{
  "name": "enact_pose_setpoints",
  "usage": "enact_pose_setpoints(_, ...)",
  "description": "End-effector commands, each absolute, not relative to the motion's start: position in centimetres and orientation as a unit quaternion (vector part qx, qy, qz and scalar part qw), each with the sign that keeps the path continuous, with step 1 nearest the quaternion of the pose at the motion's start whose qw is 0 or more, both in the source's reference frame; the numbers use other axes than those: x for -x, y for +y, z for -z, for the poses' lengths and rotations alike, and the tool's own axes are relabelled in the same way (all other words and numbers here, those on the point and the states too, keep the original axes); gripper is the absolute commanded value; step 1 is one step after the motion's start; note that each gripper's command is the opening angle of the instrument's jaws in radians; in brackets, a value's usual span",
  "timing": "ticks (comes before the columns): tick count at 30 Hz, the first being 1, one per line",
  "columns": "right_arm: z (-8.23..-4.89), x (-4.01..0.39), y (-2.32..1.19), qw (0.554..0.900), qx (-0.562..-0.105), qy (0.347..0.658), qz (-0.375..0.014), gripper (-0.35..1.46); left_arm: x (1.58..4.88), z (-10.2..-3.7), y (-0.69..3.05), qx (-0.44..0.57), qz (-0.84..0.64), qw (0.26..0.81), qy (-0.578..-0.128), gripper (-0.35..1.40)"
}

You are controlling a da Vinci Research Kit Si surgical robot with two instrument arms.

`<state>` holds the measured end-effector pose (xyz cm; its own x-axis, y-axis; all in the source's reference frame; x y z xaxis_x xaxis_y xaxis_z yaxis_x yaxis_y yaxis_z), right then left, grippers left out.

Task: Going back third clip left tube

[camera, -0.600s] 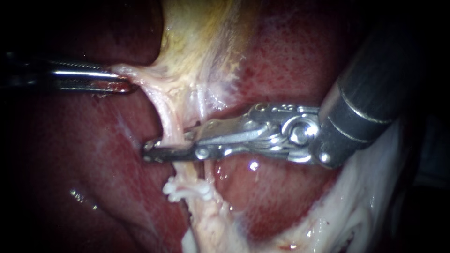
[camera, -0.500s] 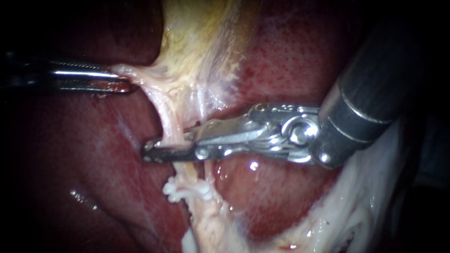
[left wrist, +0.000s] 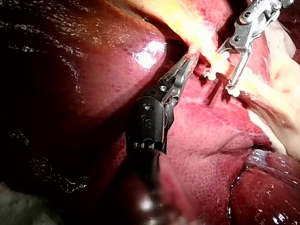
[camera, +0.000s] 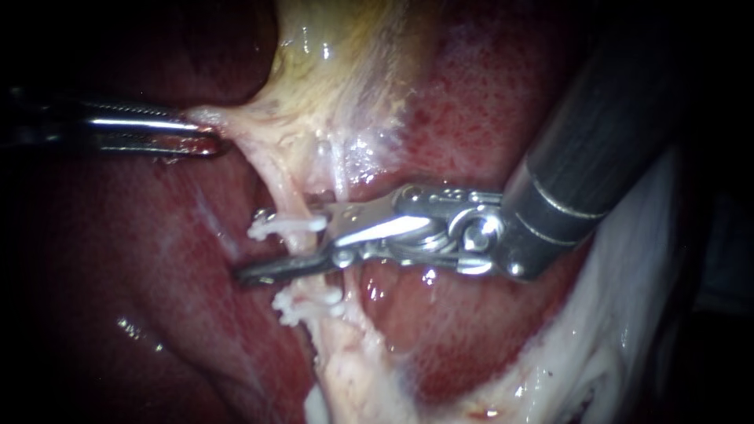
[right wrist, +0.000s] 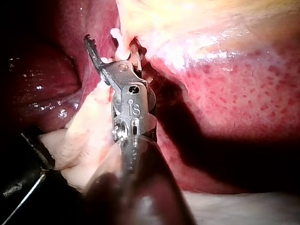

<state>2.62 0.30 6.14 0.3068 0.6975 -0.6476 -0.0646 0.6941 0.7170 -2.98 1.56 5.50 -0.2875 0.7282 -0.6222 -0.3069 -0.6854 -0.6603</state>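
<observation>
Liver (camera: 503, 118): we see it dark red and wet, filling the background on both sides.
Pale tissue (camera: 338, 78): a yellowish sheet that hangs from the top and narrows downward into the tube.
Right instrument (camera: 253, 245): it comes in from the upper right. Its jaws stand wide apart astride the tube, pointing to the view's left. The lower jaw crosses in front of the tube and the upper one is mostly hidden behind it.
Left instrument (camera: 206, 135): it lies level, with its jaws closed on the sheet's left edge and drawing it taut.
Left tube (camera: 284, 192): its long axis runs top to bottom, slanting slightly right.
Upper clip (camera: 287, 226): white, it sits on the tube between the right jaws. Its long axis lies level across the tube.
Lower clip (camera: 310, 306): white, it sits just below the lower jaw and also crosses the tube. We cannot tell whether it is one clip or more.
</observation>
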Motion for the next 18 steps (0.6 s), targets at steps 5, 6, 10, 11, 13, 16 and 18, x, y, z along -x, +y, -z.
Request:
enact_pose_setpoints(5,-6.09,-2.45,0.32,0.755,-0.291,0.536,-0.242,0.5,2.98,-5.5,1.56,0.494,-0.774,0.335,-0.213,-0.35)
enact_pose_setpoints(6,-6.08,-2.41,0.32,0.755,-0.291,0.536,-0.242,0.49,2.98,-5.5,1.56,0.494,-0.774,0.335,-0.213,-0.35)
enact_pose_setpoints(10,-6.1,-2.33,0.33,0.754,-0.292,0.537,-0.242,0.49,2.98,-5.5,1.55,0.494,-0.774,0.335,-0.213,-0.35)
enact_pose_setpoints(11,-6.11,-2.31,0.34,0.754,-0.291,0.537,-0.242,0.49,2.98,-5.5,1.55,0.494,-0.774,0.335,-0.213,-0.35)
enact_pose_setpoints(13,-6.14,-2.3,0.36,0.754,-0.292,0.538,-0.239,0.49,2.98,-5.51,1.55,0.494,-0.774,0.335,-0.213,-0.35)
enact_pose_setpoints(16,-6.19,-2.31,0.36,0.749,-0.31,0.532,-0.245,0.49,2.98,-5.51,1.55,0.494,-0.774,0.335,-0.213,-0.35)
enact_pose_setpoints(18,-6.2,-2.32,0.36,0.749,-0.31,0.532,-0.244,0.49,2.98,-5.51,1.55,0.494,-0.774,0.335,-0.213,-0.35)
